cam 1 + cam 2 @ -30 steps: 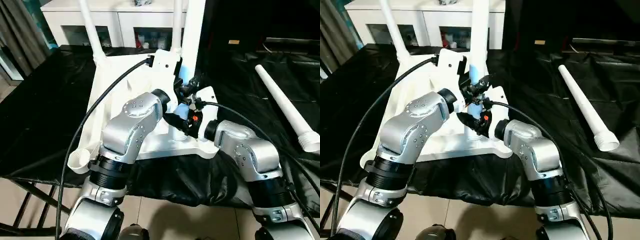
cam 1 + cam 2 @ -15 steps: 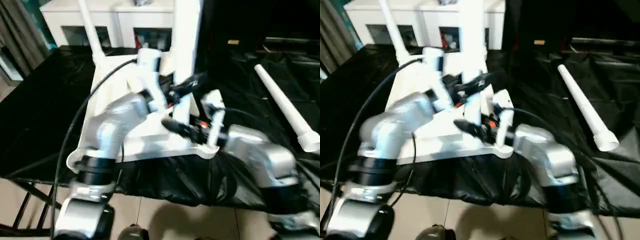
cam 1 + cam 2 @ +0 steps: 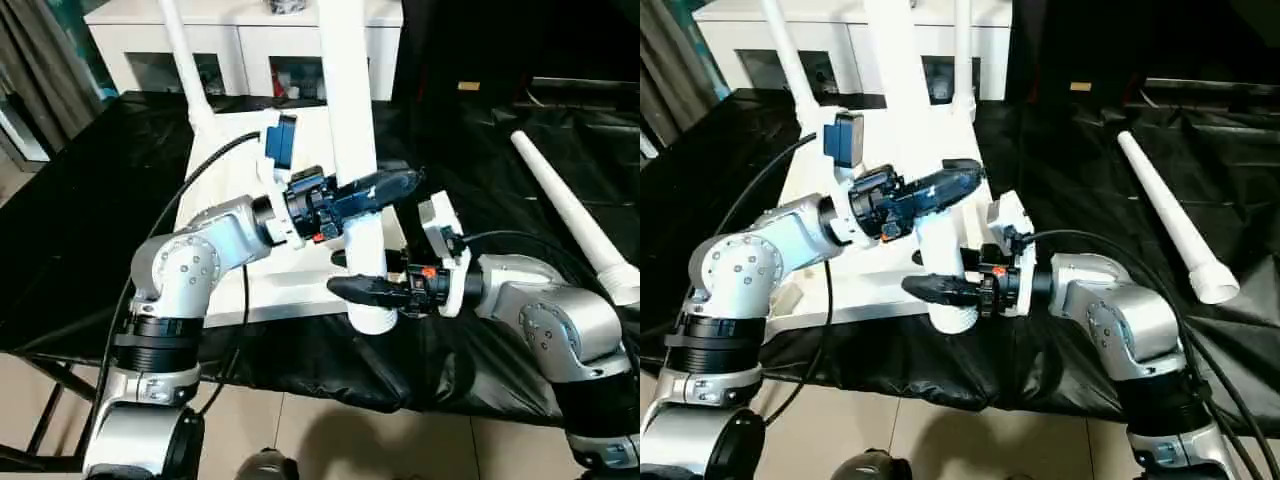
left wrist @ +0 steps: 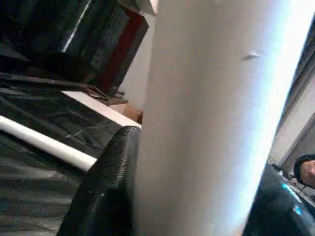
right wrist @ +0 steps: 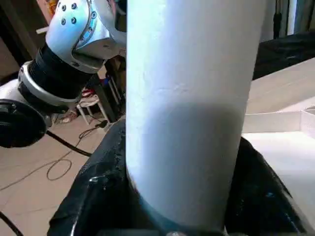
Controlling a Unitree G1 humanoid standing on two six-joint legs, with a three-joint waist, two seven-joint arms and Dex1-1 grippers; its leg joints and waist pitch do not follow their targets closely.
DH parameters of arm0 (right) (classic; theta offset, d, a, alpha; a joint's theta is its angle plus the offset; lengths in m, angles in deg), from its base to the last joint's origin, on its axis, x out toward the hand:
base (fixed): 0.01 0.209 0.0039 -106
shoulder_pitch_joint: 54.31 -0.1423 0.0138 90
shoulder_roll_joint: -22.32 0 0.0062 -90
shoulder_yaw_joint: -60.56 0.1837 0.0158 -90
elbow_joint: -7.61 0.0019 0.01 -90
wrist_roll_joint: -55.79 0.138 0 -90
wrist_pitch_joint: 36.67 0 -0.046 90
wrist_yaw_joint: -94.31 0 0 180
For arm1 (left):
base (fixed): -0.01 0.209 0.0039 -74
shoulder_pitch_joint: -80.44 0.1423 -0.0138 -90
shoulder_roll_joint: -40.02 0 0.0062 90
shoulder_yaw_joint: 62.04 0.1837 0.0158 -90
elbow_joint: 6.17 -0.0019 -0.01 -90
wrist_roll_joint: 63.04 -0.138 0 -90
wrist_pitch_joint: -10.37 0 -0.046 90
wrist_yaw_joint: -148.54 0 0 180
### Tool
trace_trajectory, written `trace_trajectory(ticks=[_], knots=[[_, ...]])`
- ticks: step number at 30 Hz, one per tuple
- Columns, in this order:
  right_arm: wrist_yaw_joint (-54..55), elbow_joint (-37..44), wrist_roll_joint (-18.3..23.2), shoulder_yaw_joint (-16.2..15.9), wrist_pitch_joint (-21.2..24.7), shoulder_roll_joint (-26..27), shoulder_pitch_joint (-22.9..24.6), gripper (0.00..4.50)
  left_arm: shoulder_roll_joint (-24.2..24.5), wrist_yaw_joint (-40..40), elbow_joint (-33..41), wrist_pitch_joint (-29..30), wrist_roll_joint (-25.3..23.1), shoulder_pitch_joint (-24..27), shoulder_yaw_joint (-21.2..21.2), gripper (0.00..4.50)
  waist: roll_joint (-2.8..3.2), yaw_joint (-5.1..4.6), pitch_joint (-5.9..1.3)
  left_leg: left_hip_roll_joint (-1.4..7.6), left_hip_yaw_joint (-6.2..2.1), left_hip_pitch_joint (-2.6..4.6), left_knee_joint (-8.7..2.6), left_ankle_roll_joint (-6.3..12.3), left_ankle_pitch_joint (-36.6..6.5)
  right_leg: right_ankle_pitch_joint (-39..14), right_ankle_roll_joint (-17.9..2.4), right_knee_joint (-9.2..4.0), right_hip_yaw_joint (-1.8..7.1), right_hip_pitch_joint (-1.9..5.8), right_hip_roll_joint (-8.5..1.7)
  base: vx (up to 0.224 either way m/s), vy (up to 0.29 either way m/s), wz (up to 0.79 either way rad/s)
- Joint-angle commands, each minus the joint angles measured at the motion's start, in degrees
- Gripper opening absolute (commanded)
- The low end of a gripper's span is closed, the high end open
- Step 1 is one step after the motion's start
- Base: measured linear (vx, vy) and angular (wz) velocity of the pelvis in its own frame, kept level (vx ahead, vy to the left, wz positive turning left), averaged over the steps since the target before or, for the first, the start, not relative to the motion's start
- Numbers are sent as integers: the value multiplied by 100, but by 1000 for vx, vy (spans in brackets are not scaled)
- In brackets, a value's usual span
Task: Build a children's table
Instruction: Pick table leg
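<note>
**Both grippers on one leg**

We hold an upright leg (image 3: 350, 150) with both grippers: left gripper (image 3: 365, 190) fingers clamp it mid-shaft, right gripper (image 3: 368, 290) fingers clamp it near the flared end, over the top's (image 3: 235, 290) near corner. Top lies underside-up on the black tabletop (image 3: 80, 230). Spare leg (image 3: 570, 215) lies well to the right.

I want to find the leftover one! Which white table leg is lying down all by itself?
The leg lying flat on the black cloth, on the robot's right. The others stand upright: two in the tabletop, one gripped by both tools.
</note>
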Motion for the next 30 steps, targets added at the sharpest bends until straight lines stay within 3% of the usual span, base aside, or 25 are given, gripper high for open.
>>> trace_trajectory(ticks=[1, 4, 10, 14, 17, 18, 19, 23, 30], knots=[[-62, 146, 12, -44, -132, 10, -57, 193, 6, -278, 1, -236, -241, 5, 3, 209, -107, -9, -483, 429, -248, 140, -421, 134, -786, -1230, -1025, -452, 361, 291, -461, 0, 0, 0], [220, 27, -60, -21, -34, 108, -121, 263, 31, -484, 38, -406, -563, 5, 163, 200, -102, -16, -484, 429, -250, 138, -419, 123, -779, -1243, -999, -451, 360, 288, -459, 0, 0, 0], [1067, -140, -621, -81, -319, 339, -201, 307, -51, -1302, -64, -922, -1419, -79, 446, 189, -123, -32, -484, 423, -251, 145, -427, 23, -761, -1323, -859, -464, 363, 275, -452, 0, 0, 0], [1658, -382, -1086, -296, -388, 514, -303, 307, -108, -2031, -7, -1208, -2090, -167, 673, 187, -111, -44, -493, 428, -256, 140, -422, 21, -677, -1149, -863, -439, 360, 266, -437, 0, 0, 0], [1951, -542, -1298, -424, -302, 608, -352, 307, -186, -2313, 92, -1070, -2158, -197, 698, 187, -128, -42, -490, 413, -245, 135, -414, 28, -681, -1184, -899, -446, 360, 283, -460, 0, 0, 0], [2132, -673, -1402, -459, -282, 707, -382, 280, -228, -2467, 150, -1045, -2221, -200, 712, 187, -126, -37, -495, 408, -245, 132, -410, 50, -661, -1174, -901, -446, 361, 284, -459, 0, 0, 0], [2221, -747, -1453, -474, -298, 774, -398, 280, -260, -2536, 166, -1013, -2223, -209, 699, 187, -116, -49, -491, 415, -246, 131, -415, 50, -665, -1142, -927, -440, 358, 271, -447, 0, 0, 0], [2468, -913, -1489, -435, -322, 1031, -457, 239, -391, -2743, 159, -1039, -2276, -229, 653, 187, -127, -49, -493, 416, -249, 129, -417, 50, -711, -1110, -936, -434, 358, 278, -450, 0, 0, 0], [2562, -969, -1449, -325, -373, 1166, -515, 203, -458, -2895, 202, -905, -2276, -204, 649, 187, -84, -40, -498, 419, -253, 139, -421, 21, -741, -1043, -910, -430, 358, 273, -448, 0, 0, 0]])
